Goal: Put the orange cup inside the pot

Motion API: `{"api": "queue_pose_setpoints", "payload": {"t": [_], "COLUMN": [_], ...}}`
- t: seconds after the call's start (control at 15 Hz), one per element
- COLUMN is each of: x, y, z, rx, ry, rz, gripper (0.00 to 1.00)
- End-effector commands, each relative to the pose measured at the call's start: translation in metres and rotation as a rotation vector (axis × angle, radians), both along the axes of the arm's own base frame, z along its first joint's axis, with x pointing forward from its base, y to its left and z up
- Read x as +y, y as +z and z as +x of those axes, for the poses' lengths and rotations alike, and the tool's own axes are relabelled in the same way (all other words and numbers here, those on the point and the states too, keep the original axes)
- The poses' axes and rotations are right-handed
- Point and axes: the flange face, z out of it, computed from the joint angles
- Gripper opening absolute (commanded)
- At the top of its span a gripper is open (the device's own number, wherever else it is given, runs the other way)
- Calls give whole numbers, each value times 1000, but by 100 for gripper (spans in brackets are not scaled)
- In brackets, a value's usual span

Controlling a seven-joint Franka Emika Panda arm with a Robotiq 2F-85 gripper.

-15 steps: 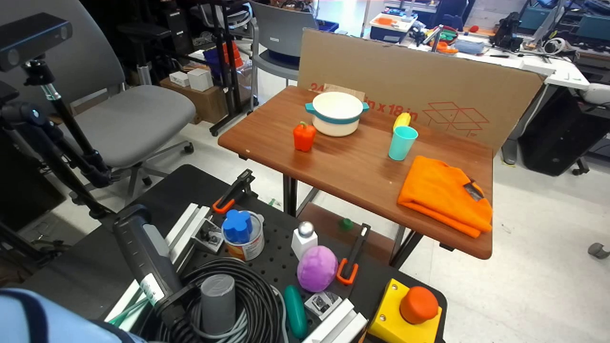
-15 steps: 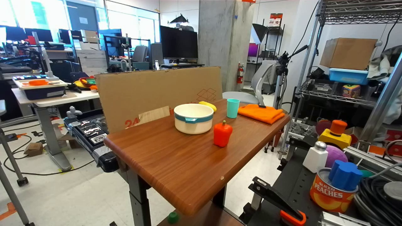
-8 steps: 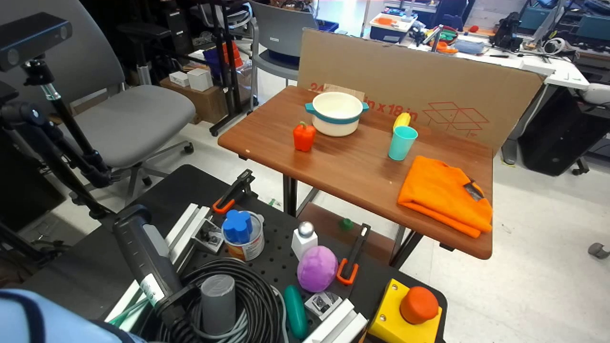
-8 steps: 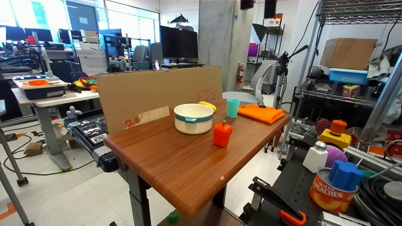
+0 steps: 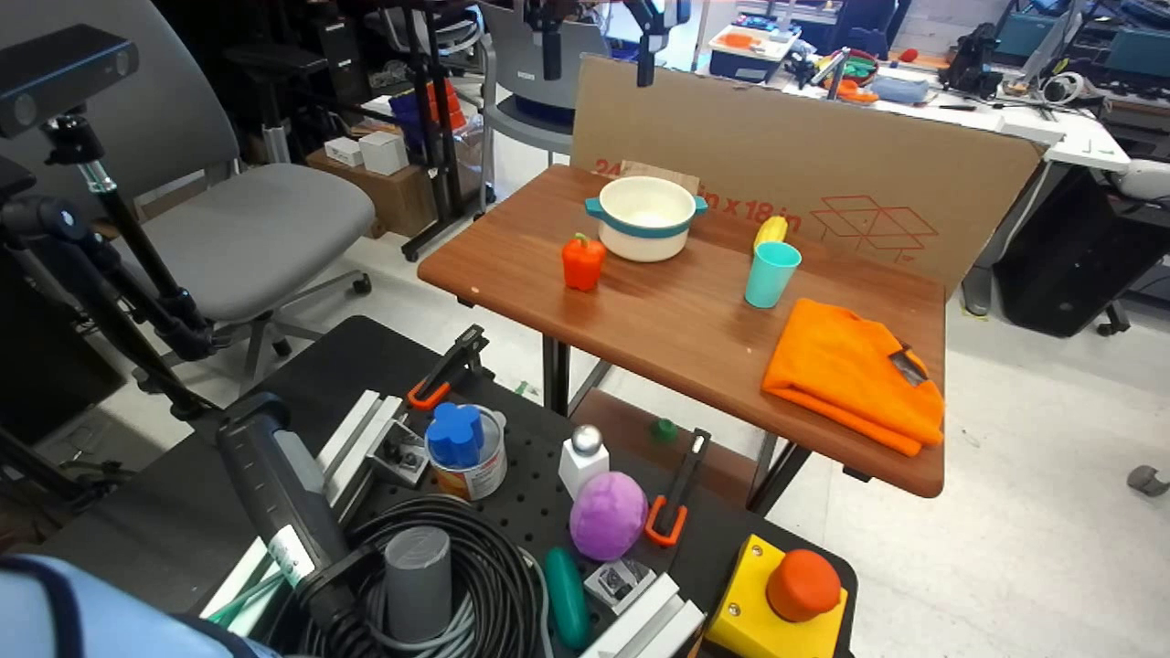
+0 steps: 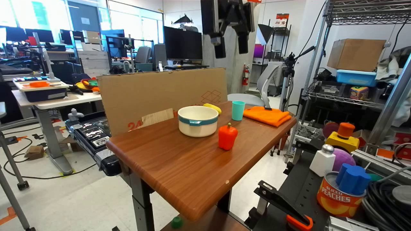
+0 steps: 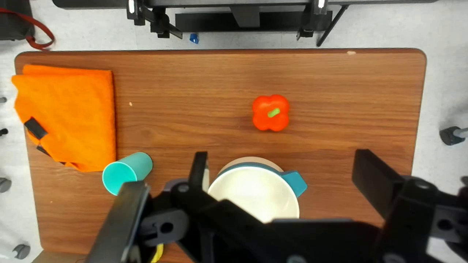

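Observation:
No orange cup shows. The small orange-red thing is a toy bell pepper with a green stem. The pepper [image 5: 583, 263] stands upright on the table beside the pot, in both exterior views [image 6: 227, 138] and the wrist view [image 7: 270, 113]. The pot [image 5: 643, 245] is round and cream-white with a teal band and handles. It also shows in an exterior view [image 6: 197, 129] and, partly hidden by the gripper, in the wrist view [image 7: 252, 190]; its visible inside looks empty. My gripper [image 5: 599, 78] is high above the table, open, with nothing between its fingers [image 6: 231, 51] [image 7: 281, 156].
A teal cup [image 5: 773, 274] stands right of the pot, with a yellow fruit-like thing [image 5: 771, 232] behind it. A folded orange cloth [image 5: 855, 375] lies at the table's end. A cardboard sheet [image 5: 804, 155] stands along the table's back edge.
My gripper was out of view one second ago. Its fingertips then came in at the top of an exterior view; now it is lower there and in both exterior views. The table objects have not moved.

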Motion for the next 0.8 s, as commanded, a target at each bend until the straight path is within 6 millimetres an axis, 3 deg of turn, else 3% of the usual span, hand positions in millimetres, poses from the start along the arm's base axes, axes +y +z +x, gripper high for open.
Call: {"api": "queue_pose_setpoints", "payload": {"t": [0.0,0.73], "x": [3,-2], "y": [-26,-121], "z": [7,15], "rx": [-4,-77], "ry": [42,-2], "rz": [-24,80], "gripper": [100,100]}}
